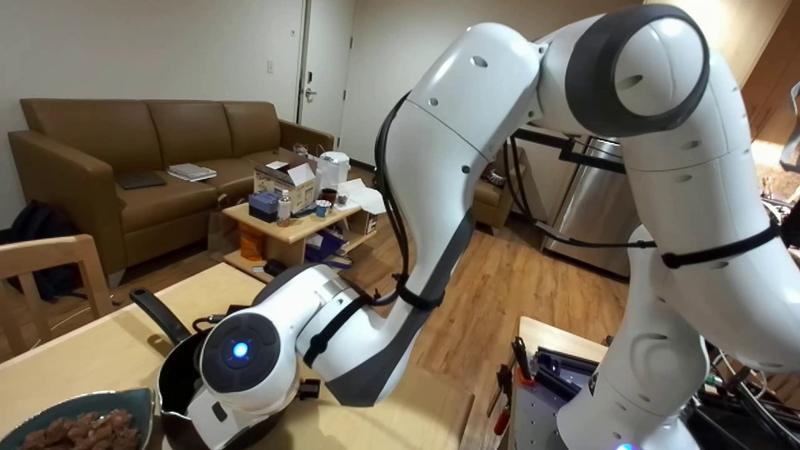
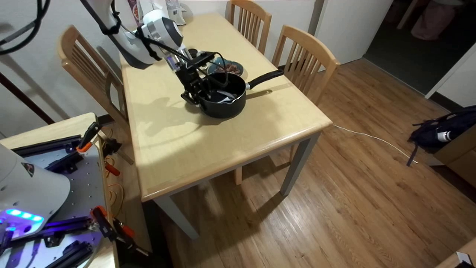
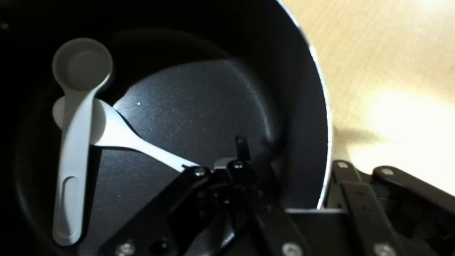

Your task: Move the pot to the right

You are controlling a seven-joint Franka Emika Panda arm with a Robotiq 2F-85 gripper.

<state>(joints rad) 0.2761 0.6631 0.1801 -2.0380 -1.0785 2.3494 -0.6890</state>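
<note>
The pot (image 2: 223, 110) is a round black saucepan, dark within, its thin rim (image 3: 330, 135) catching a pale line of light; a long, straight black handle (image 2: 266, 77) runs from a silvery collar (image 2: 248, 86) toward the upper right in an exterior view, where the pot sits on the pale wooden table (image 2: 230, 143) just above the middle of the frame; inside it, at the left of the wrist view, a greyish scoop (image 3: 74, 156) lies across a white utensil (image 3: 131, 139).

The gripper (image 3: 291, 169) straddles the pot's wall at the lower right of the wrist view, its fingers (image 3: 359, 199) apart, one inside the rim and one outside; whether either touches the wall I cannot tell, the tips being dark and blurred; the white utensil's far end is lost behind the inner finger; the pot's left side sinks into black; in an exterior view the robot's white wrist (image 1: 287, 369) hides much of the pot at the lower left, and the bottom edge cuts off the pot and the teal bowl (image 1: 134, 400) of brown chunks (image 1: 84, 431) beside it.
</note>
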